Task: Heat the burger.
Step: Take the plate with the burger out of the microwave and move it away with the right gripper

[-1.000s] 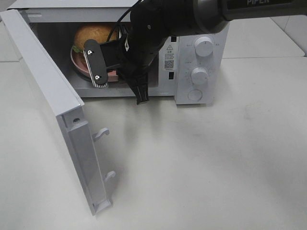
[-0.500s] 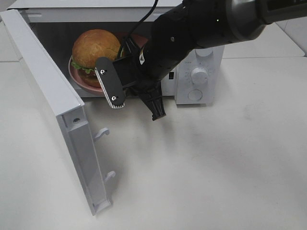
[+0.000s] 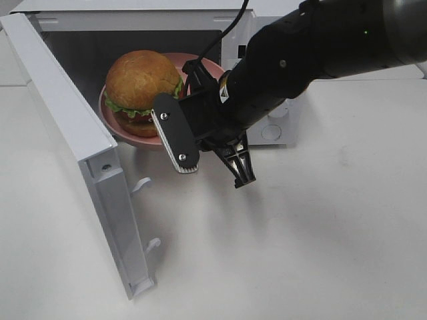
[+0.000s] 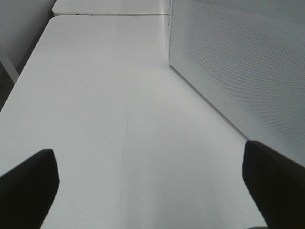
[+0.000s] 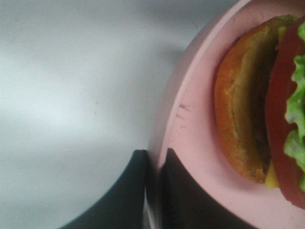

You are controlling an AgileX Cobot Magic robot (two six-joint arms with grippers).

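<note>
Exterior high: burger (image 3: 142, 81) seated on pink plate (image 3: 120, 123), at the mouth of the microwave (image 3: 267, 20), half out past its open door (image 3: 73, 143). Right gripper (image 3: 200, 137) pinching the plate's near rim, fingers pressed together on the thin lip, probably to carry the food without touching it. Glossy domed bun, frilly green lettuce, red tomato; plate smooth, shallow, round. Microwave white, boxy, hard-edged. Left gripper (image 4: 152, 191) spread wide, holding nothing, beside the microwave's perforated side wall over the matte table (image 4: 105, 105).
</note>
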